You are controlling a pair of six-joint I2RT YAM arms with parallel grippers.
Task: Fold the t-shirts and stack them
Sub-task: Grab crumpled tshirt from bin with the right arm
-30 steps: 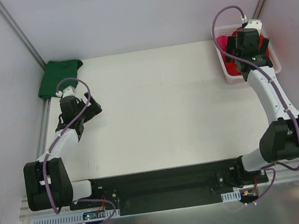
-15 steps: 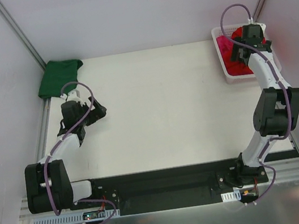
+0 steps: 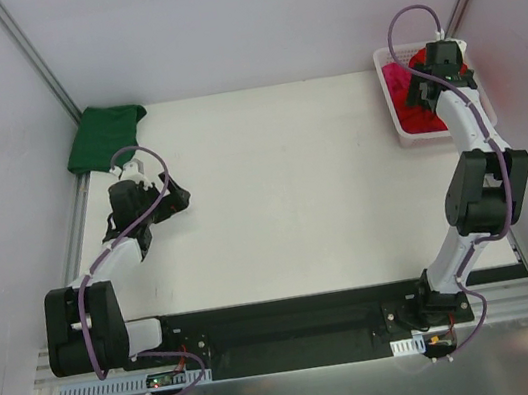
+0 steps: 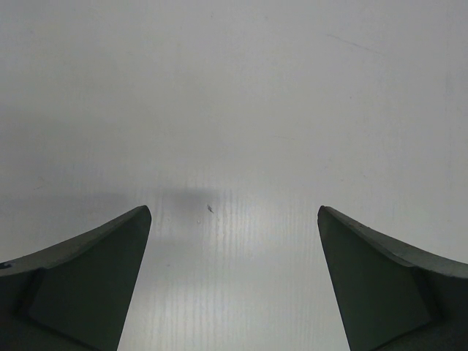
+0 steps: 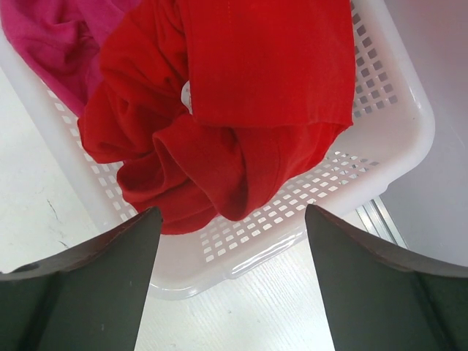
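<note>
A crumpled bright red t-shirt (image 5: pixel 234 110) fills the white lattice basket (image 5: pixel 380 146), with a magenta pink t-shirt (image 5: pixel 51 44) bunched beside it. My right gripper (image 5: pixel 230 219) hovers open just above the red shirt's near fold and the basket's corner, nothing between its fingers. From above, that gripper (image 3: pixel 437 67) sits over the basket (image 3: pixel 405 133). A dark green t-shirt (image 3: pixel 104 135) lies folded at the table's far left corner. My left gripper (image 3: pixel 171 201) stands open over bare table; in the left wrist view the left gripper (image 4: pixel 234 219) holds nothing.
The basket stands at the far right corner against the right wall. A metal rail (image 5: pixel 384 219) runs by the basket's outer side. White walls (image 3: pixel 234 20) close in the table on three sides.
My right arm has reached farther back over the basket and its jaws have narrowed slightly. The left gripper has shifted a little to the right.
</note>
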